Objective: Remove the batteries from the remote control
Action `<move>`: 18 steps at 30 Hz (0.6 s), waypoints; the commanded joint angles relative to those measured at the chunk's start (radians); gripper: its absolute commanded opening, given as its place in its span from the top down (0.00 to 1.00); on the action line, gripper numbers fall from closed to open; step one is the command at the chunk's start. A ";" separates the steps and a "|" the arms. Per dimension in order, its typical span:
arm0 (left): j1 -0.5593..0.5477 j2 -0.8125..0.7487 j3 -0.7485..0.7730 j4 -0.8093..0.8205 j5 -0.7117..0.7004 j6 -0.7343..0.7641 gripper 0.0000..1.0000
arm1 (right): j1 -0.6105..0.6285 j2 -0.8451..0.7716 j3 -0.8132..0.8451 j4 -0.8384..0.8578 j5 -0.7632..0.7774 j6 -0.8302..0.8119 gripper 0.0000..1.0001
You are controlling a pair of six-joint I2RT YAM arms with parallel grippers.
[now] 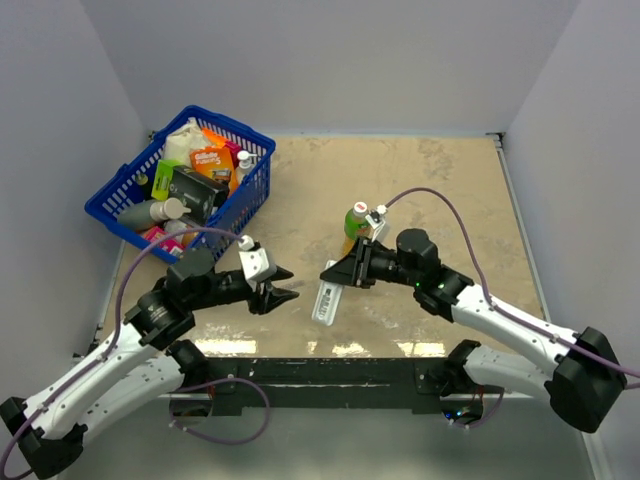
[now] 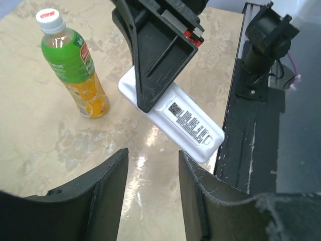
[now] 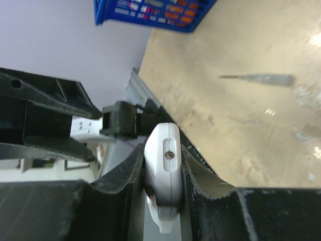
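nearest the bases: left gripper [image 1: 286,284] parted and empty, aimed at the remote control [image 1: 327,298], just beside it but not touching. clamped across its upper part in the right gripper [image 1: 333,276], tilted, printed label side facing the left wrist view. no batteries visible anywhere; dark recess not showing either. judged step: steadying the remote for opening, unloading not yet begun. next: bring the left fingers onto the back cover and slide it off without twisting the remote loose. farther back, green bottle [image 1: 356,224]; farthest left, blue basket [image 1: 108,206].
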 commanded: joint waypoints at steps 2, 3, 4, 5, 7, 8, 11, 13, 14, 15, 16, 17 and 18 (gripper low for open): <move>-0.007 -0.087 -0.058 -0.015 0.051 0.271 0.49 | 0.000 0.036 -0.054 0.153 -0.151 0.084 1.00; -0.007 -0.091 -0.067 -0.012 0.062 0.281 0.49 | 0.001 0.054 -0.061 0.158 -0.152 0.084 1.00; -0.007 -0.095 -0.075 -0.005 0.070 0.284 0.49 | 0.001 0.063 -0.064 0.167 -0.157 0.084 1.00; -0.010 -0.095 -0.095 0.020 0.085 0.279 0.49 | 0.001 0.073 -0.068 0.176 -0.158 0.089 1.00; -0.012 -0.093 -0.112 0.046 0.105 0.270 0.43 | 0.000 0.097 -0.078 0.196 -0.162 0.095 1.00; -0.015 -0.095 -0.132 0.072 0.111 0.269 0.40 | 0.001 0.103 -0.080 0.204 -0.162 0.104 1.00; -0.027 -0.101 -0.164 0.125 0.094 0.269 0.40 | 0.001 0.133 -0.077 0.218 -0.166 0.112 1.00; -0.039 -0.093 -0.176 0.155 0.082 0.263 0.40 | 0.000 0.152 -0.068 0.216 -0.166 0.110 1.00; -0.058 -0.084 -0.178 0.164 0.056 0.266 0.40 | 0.001 0.160 -0.063 0.218 -0.168 0.109 1.00; -0.069 -0.081 -0.177 0.164 0.035 0.270 0.40 | 0.000 0.169 -0.055 0.218 -0.169 0.109 1.00; -0.081 -0.079 -0.176 0.166 0.015 0.275 0.40 | 0.001 0.185 -0.052 0.216 -0.171 0.113 1.00; -0.110 -0.078 -0.175 0.166 -0.020 0.282 0.40 | 0.000 0.192 -0.048 0.221 -0.171 0.115 1.00; -0.125 -0.075 -0.178 0.169 -0.031 0.290 0.40 | 0.001 0.200 -0.046 0.236 -0.174 0.118 1.00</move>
